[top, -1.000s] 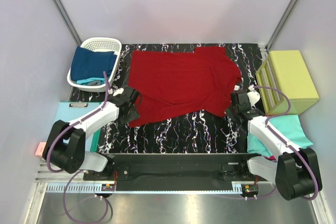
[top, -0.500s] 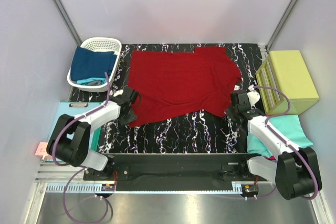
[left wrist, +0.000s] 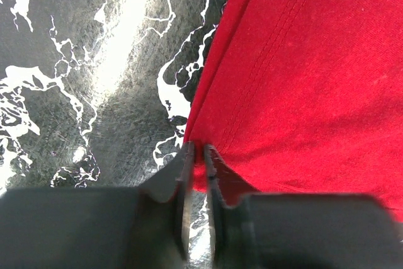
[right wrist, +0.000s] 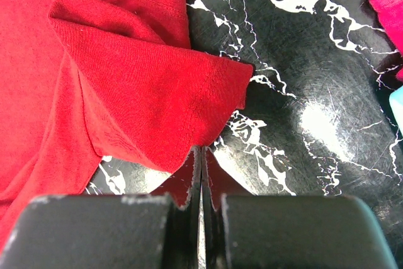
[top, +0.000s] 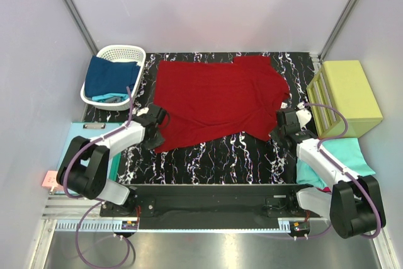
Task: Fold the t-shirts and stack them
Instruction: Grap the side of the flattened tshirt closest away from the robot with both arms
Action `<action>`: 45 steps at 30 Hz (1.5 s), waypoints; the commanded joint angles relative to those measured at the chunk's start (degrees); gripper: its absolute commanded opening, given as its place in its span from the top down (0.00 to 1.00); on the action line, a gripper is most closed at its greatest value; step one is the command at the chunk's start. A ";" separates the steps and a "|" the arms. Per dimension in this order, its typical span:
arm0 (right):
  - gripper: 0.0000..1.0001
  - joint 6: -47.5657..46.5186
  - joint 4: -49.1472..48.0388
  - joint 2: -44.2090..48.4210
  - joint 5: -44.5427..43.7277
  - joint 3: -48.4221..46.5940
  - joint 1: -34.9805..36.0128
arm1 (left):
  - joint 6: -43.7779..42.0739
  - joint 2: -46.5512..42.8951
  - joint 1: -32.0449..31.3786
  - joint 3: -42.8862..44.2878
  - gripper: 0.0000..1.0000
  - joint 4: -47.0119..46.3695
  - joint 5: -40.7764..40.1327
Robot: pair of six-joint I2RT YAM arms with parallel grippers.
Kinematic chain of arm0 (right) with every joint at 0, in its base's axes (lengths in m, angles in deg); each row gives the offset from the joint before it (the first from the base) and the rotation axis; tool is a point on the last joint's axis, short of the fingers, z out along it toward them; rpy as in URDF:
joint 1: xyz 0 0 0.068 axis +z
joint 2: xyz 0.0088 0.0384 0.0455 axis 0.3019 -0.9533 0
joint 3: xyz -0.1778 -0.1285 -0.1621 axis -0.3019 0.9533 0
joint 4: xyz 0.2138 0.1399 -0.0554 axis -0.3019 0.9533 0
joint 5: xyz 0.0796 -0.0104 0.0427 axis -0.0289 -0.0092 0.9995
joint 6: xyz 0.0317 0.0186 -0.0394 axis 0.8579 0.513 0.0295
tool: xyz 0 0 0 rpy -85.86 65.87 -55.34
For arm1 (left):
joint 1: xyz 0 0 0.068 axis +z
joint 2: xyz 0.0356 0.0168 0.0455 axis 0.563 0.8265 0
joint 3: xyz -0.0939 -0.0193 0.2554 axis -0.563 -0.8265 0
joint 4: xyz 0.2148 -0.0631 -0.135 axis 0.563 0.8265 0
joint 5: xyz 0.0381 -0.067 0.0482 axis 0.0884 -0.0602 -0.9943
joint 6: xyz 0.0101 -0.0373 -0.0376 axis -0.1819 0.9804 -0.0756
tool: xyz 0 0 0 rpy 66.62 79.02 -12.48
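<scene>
Near edge: L fingers (top: 158, 138) are nearly closed, pinching the hem corner of the dark red t-shirt (top: 217, 102). R fingers (top: 277, 133) are pressed fully together on the edge of its near sleeve. Shirt is plain solid red, spread mostly flat w/ slight wrinkles, mid black marbled surface (top: 214, 162). Long axis runs L–R: hem to the L, neck & sleeves to the R. Far L, navy blue t-shirt (top: 108, 75) sits in white basket (top: 126, 50).

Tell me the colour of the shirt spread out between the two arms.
The t-shirt is solid dark red with no print. It shows best in the top external view.
</scene>
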 commanded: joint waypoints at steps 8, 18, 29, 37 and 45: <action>1.00 -0.05 -1.14 1.00 -0.41 -1.61 0.33 | -0.10 -2.18 0.09 -1.25 1.00 -0.56 2.47; 1.00 -1.11 11.23 9.35 -3.75 -5.74 0.50 | -0.10 -15.35 -3.34 3.67 1.00 10.68 0.63; 1.00 1.97 26.01 21.29 -4.19 -6.54 0.85 | 0.08 -19.50 -3.34 2.09 1.00 15.18 0.27; 1.00 9.69 32.87 23.50 -1.65 -7.24 8.14 | 0.60 -19.42 -3.25 2.43 1.00 16.50 -1.04; 1.00 17.34 37.53 25.79 -1.47 -5.31 15.44 | -0.01 -17.74 -1.50 3.76 1.00 16.41 -0.78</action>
